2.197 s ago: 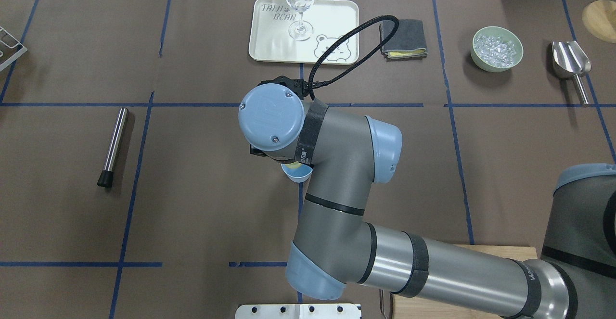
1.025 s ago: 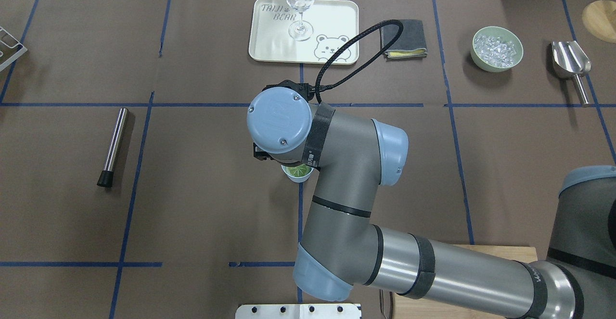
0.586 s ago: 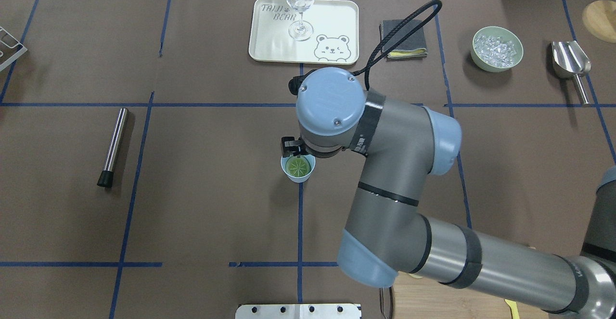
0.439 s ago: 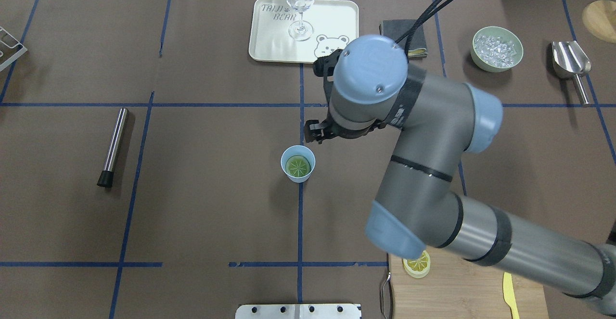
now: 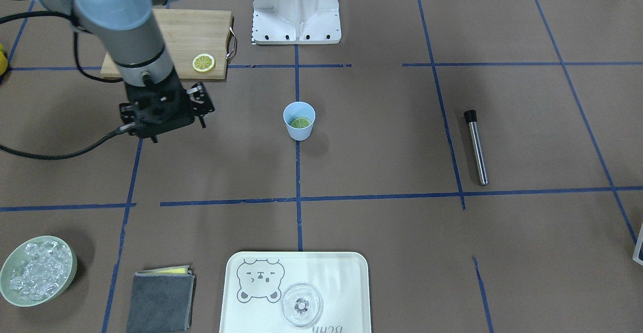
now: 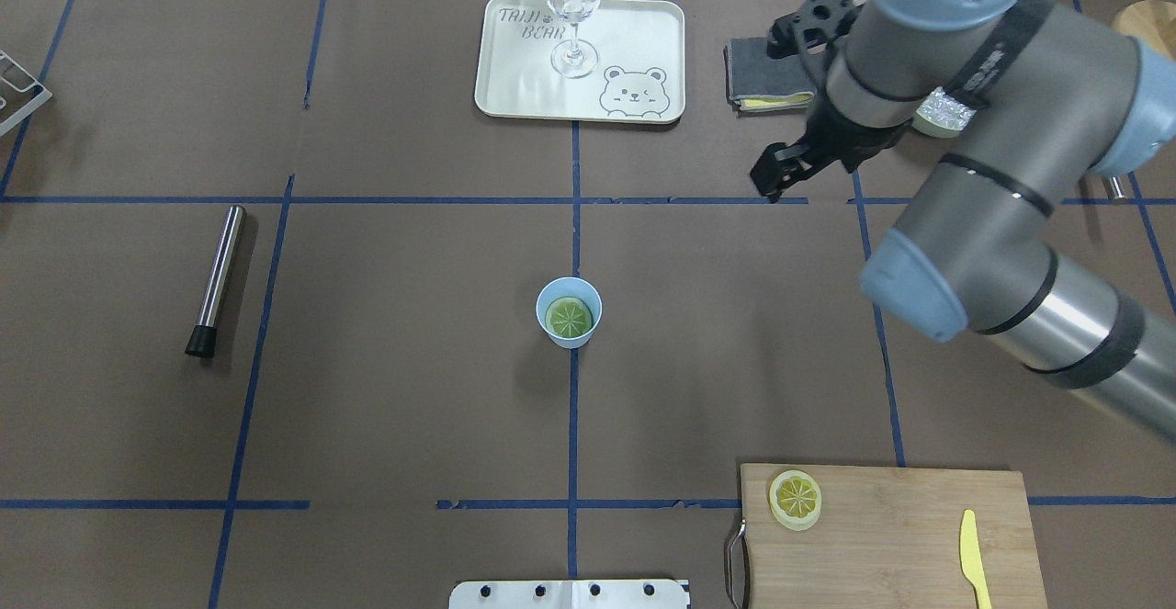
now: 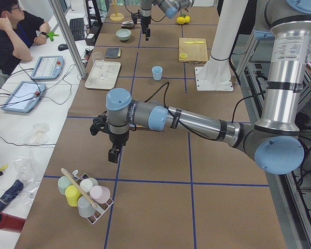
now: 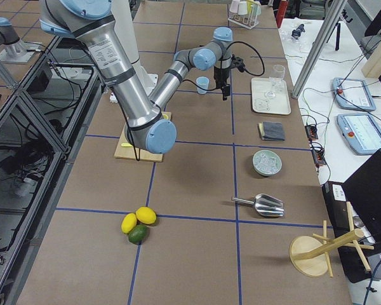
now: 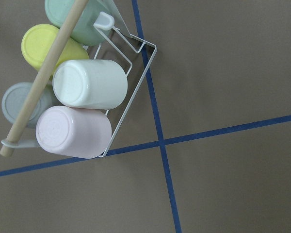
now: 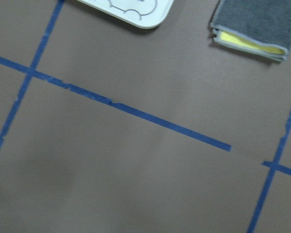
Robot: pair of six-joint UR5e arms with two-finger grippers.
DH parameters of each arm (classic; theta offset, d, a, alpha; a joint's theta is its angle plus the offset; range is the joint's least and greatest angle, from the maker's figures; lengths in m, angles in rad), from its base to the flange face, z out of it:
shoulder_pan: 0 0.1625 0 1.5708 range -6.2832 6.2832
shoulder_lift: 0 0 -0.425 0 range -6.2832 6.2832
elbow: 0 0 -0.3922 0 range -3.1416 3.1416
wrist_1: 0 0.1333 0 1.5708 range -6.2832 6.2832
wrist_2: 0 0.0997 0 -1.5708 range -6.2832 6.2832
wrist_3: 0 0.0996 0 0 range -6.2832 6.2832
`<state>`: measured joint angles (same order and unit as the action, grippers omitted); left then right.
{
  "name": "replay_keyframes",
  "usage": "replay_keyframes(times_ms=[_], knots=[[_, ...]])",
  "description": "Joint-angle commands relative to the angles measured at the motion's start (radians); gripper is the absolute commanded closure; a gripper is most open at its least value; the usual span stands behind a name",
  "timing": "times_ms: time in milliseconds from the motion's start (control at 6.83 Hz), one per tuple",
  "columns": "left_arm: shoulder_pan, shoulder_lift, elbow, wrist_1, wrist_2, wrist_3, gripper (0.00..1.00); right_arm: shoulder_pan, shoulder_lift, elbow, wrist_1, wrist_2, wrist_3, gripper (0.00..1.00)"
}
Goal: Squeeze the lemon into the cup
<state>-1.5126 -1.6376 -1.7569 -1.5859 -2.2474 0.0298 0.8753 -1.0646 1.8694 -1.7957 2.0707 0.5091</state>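
The light-blue cup (image 6: 551, 295) stands upright at the table's middle, also in the front-facing view (image 5: 293, 127). One lemon slice (image 6: 569, 317) lies flat inside it (image 5: 301, 122). A second lemon slice (image 6: 796, 499) lies on the cutting board (image 5: 203, 62). My right gripper (image 6: 774, 175) is open and empty, high above the table, far back and right of the cup (image 5: 200, 106). My left gripper (image 7: 114, 154) hangs at the table's left end, far from the cup. I cannot tell whether it is open or shut.
A tray (image 6: 643, 39) with a clear glass (image 6: 572, 3) sits at the back, beside a grey cloth (image 6: 767, 76). My arm partly hides the ice bowl (image 5: 37, 270). A metal rod (image 6: 216, 278) lies left. A cup rack (image 9: 87, 87) is under the left wrist.
The right gripper held the slice over the cup, let it drop in, then rose and swung away to the back right. The cutting board and second slice came into view.
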Motion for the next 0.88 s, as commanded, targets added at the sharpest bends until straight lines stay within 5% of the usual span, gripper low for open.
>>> replay_keyframes(times_ms=[0,293,439,732], knots=[[0.037,0.004,-0.009,-0.151,-0.14,-0.049,0.0,0.17,-0.192,-0.004,0.015,0.083,-0.125,0.0],[0.22,0.001,-0.03,-0.323,-0.108,-0.381,0.0,0.278,-0.354,-0.019,0.016,0.077,-0.142,0.0],[0.339,0.002,-0.039,-0.438,0.06,-0.572,0.0,0.312,-0.389,-0.019,0.016,0.081,-0.185,0.0],[0.512,-0.036,-0.024,-0.47,0.114,-0.904,0.01,0.367,-0.461,-0.021,0.022,0.088,-0.291,0.0]])
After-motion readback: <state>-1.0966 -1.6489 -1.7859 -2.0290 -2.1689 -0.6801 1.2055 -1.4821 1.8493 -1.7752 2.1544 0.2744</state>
